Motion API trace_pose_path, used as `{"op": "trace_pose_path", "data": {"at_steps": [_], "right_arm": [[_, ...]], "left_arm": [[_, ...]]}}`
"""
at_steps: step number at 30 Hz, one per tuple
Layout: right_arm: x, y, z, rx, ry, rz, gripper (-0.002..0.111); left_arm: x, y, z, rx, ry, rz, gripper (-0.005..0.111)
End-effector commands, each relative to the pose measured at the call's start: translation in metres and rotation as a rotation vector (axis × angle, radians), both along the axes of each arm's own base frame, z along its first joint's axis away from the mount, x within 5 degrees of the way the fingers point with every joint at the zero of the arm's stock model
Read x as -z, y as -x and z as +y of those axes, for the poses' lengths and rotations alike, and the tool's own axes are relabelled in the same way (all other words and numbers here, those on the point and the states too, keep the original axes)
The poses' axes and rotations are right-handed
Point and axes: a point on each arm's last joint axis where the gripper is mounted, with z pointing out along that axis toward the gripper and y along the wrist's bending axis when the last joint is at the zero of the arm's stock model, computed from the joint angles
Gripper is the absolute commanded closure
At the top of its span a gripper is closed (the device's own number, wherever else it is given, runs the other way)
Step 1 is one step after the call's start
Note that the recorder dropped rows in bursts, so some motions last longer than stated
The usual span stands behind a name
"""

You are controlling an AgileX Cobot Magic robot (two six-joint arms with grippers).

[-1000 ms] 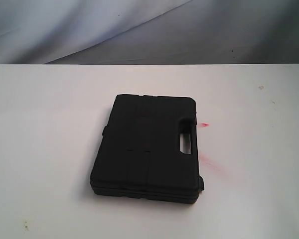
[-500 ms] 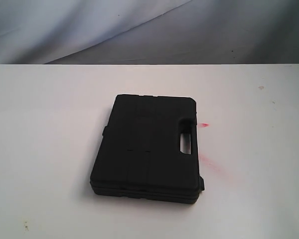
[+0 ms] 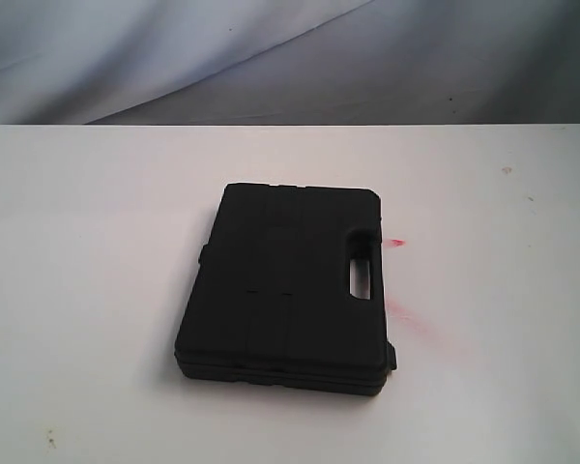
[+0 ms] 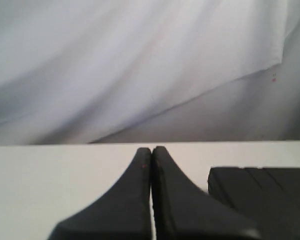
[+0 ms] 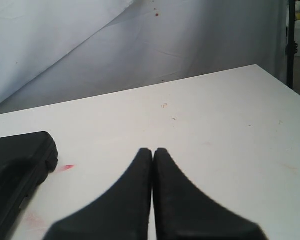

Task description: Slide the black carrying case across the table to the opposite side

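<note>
The black carrying case (image 3: 285,290) lies flat near the middle of the white table (image 3: 87,271), its handle slot toward the right. Neither gripper shows in the exterior view. In the left wrist view my left gripper (image 4: 151,150) is shut with nothing in it, and a corner of the case (image 4: 262,197) lies off to one side, apart from the fingers. In the right wrist view my right gripper (image 5: 153,151) is shut and empty too; the case (image 5: 15,165) sits at the picture's edge, clear of it.
Red smears (image 3: 402,311) mark the table right of the case, one of them also seen as a red smear (image 5: 65,168) in the right wrist view. A wrinkled grey-white backdrop (image 3: 271,58) hangs behind the table's far edge. The table's side edge (image 5: 285,85) shows.
</note>
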Motion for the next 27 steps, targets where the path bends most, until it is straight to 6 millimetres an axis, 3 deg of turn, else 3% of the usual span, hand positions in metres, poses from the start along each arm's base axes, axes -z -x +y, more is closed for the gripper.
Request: {"op": "trace_pose_path", "data": {"at_steps": [1,10,27], "right_arm": [[0.001,0.000,0.000,-0.004,-0.004,0.001,0.108],[0.001,0.000,0.000,-0.004,-0.004,0.001,0.108],[0.001,0.000,0.000,-0.004,-0.004,0.001,0.108]], "left_arm": [[-0.003,0.012,0.002,0.001,0.010,-0.083,0.107],[0.017,0.011,0.004,-0.022,-0.016,0.132,0.107],[0.018,0.012,0.004,-0.022,-0.015,0.140,0.107]]}}
